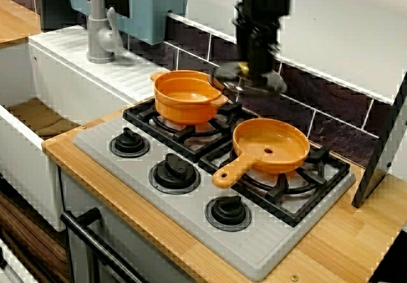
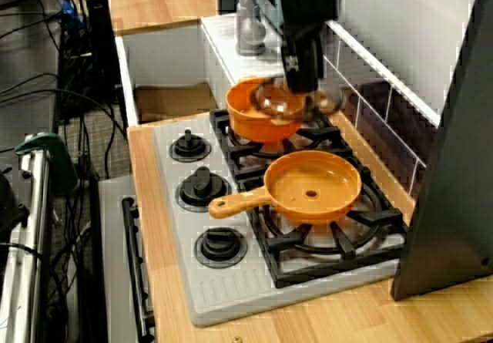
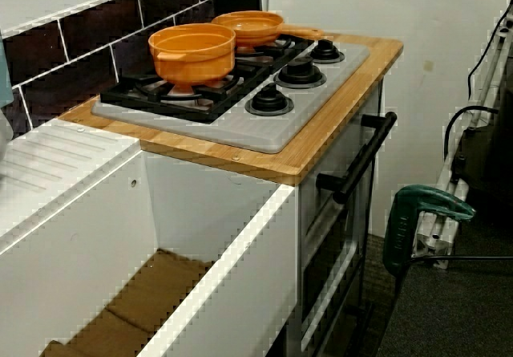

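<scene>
Your tool (image 1: 257, 73) is clamped on the glass lid (image 1: 226, 79), held just behind the orange pot (image 1: 186, 97) on the hob. I judge this mid-carry; any lowering calls for centring over the rim first.

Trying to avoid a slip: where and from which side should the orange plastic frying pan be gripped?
Take the orange frying pan by its straight handle, from above, jaws across it: it juts free over the grey hob toward the black knobs.

Dark tile wall (image 1: 331, 121) (white grout), wood counter (image 1: 356, 238), white sink (image 3: 232, 269), grey floor (image 3: 449, 325).
</scene>
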You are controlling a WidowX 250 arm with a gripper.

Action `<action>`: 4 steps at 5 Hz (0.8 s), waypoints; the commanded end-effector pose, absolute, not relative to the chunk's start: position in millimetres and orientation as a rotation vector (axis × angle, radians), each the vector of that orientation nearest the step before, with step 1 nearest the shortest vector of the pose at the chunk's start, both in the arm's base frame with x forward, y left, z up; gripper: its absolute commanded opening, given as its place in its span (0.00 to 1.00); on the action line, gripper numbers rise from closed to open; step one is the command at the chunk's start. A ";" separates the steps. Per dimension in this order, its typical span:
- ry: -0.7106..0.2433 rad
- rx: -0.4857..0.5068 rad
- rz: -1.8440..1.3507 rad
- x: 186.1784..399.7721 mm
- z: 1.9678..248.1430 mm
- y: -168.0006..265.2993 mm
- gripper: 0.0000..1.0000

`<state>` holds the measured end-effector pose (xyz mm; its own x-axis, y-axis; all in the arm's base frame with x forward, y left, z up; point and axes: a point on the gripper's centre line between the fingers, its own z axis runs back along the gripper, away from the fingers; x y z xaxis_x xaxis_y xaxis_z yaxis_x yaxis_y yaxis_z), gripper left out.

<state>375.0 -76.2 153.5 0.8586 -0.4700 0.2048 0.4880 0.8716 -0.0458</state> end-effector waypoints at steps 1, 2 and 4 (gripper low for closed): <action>-0.318 -0.033 -0.462 361.1 182.1 -24.4 0.00; -0.318 -0.008 -0.462 359.1 173.2 -4.6 0.00; -0.307 -0.009 -0.432 361.2 154.9 18.3 0.00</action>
<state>360.8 13.6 139.6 0.8797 -0.3982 0.2599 0.4059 0.9135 0.0258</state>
